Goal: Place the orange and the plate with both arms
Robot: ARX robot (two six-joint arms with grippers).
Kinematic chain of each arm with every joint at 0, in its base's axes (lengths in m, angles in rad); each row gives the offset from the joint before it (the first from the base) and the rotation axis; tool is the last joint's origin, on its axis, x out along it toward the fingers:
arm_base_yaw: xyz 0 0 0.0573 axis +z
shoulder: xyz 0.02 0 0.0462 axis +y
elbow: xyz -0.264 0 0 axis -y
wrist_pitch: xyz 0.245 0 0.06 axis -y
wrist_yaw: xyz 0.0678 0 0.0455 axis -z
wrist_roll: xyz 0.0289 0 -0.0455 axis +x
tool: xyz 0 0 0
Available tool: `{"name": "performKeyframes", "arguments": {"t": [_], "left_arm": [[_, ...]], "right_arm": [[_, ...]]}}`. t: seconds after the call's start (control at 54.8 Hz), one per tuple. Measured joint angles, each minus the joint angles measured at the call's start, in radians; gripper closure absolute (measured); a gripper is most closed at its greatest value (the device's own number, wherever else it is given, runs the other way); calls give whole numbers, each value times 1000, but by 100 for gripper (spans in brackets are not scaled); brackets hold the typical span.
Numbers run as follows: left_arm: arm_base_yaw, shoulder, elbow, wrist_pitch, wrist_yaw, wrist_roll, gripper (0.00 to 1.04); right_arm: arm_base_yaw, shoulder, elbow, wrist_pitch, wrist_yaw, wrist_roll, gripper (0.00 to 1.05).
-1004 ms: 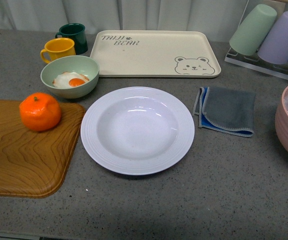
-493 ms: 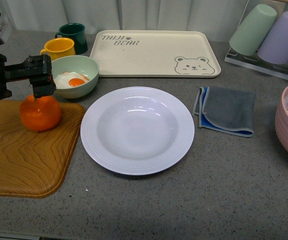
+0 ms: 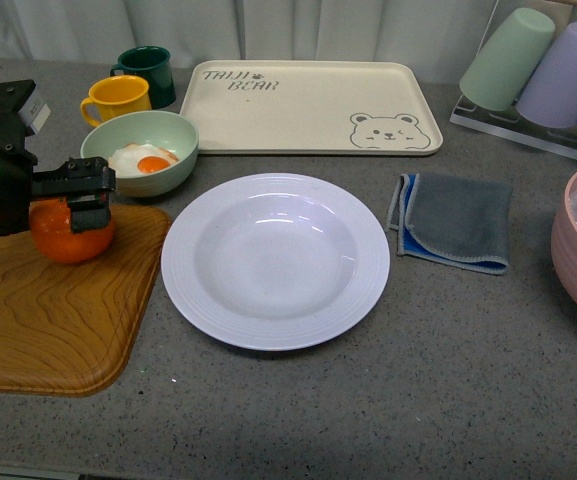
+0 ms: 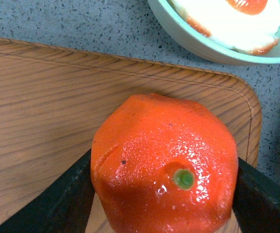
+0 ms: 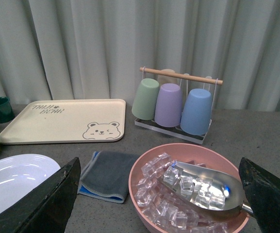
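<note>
Compared with half a second earlier, the left gripper (image 3: 63,215) is set lower. It was then held over the top of the orange (image 3: 66,238); now its fingers (image 4: 52,204) are pressed against both sides of the fruit and closed on it. The orange is shifted slightly to the left and is partly hidden by the black arm in the front view. It is found at the far right corner of the wooden tray (image 3: 58,320), which lies at the near left of the counter (image 3: 448,390). Whether it rests on the wood or is lifted clear cannot be told. The plate (image 3: 273,336) is unmoved at the middle of the counter, just right of the wooden tray, whose raised edge lies between orange and plate.

The right gripper (image 5: 159,165) is seen only from its own wrist camera, its fingers spread wide with nothing between them. Below it a pink bowl (image 5: 144,213) of ice cubes with a metal scoop (image 5: 203,187) is seen at the right. A grey cloth (image 3: 456,220) is laid right of the plate. Just beyond the orange a pale green bowl (image 3: 173,165) with a fried egg (image 3: 140,160) is placed, with a yellow mug (image 3: 118,98) and a dark green mug (image 3: 148,72) farther back. At the far centre a cream tray (image 3: 308,110) is marked with a bear face and two lines of writing: the second is read as "BEAR", the first less surely as "TAIJI".
</note>
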Motion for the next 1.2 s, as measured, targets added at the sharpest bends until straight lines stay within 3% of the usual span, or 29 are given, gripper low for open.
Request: {"name": "performKeyframes", "arguments": {"t": [0.091, 0.292, 0.456, 0.822, 1.205], "left_arm": [[3, -15, -8, 0, -3, 0, 43], [-21, -145, -82, -6, 4, 0, 48], [-139, -261, -109, -3, 22, 7, 49], [-376, -151, -26, -24, -16, 7, 49], [-454, 49, 147, -60, -50, -36, 49]], "right_arm": [[0, 0, 0, 0, 0, 0, 9], [0, 0, 0, 0, 0, 0, 9], [0, 0, 0, 0, 0, 0, 9], [0, 0, 0, 0, 0, 0, 9], [0, 0, 0, 0, 0, 0, 9]]}}
